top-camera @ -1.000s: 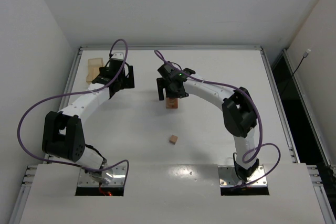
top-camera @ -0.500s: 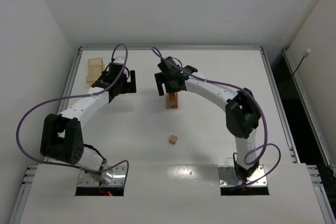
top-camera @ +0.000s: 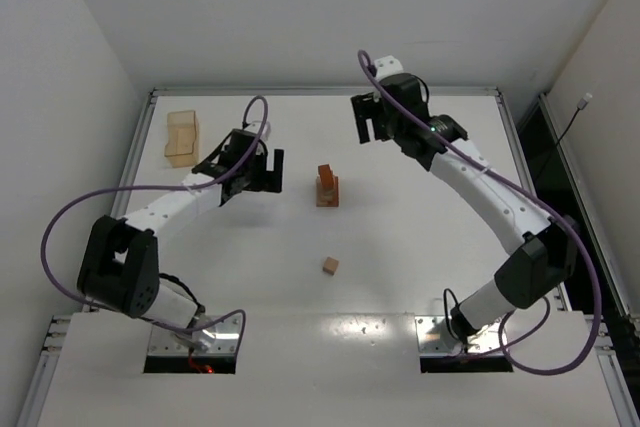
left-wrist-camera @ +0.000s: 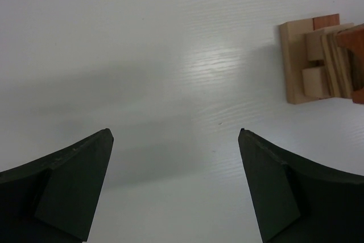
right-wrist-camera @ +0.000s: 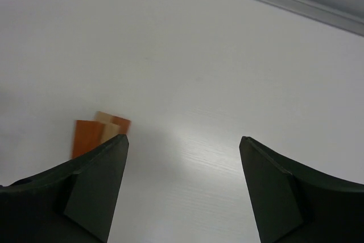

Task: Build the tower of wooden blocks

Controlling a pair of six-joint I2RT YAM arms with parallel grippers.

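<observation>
The tower (top-camera: 327,186) stands near the table's middle, a narrow upright stack of tan and reddish-brown blocks. It shows at the right edge of the left wrist view (left-wrist-camera: 318,61) and low left in the right wrist view (right-wrist-camera: 99,132). One loose tan wood block (top-camera: 330,266) lies nearer the arms. My left gripper (top-camera: 262,173) is open and empty, just left of the tower. My right gripper (top-camera: 372,123) is open and empty, raised behind and to the right of the tower.
A flat pale wooden tray (top-camera: 181,137) with pale pieces lies at the far left of the table. A metal rail (top-camera: 320,91) runs along the table's far edge.
My right gripper has drawn away from the tower, up and to the back right. My left gripper has moved right, toward the tower. The tower now stands free.
</observation>
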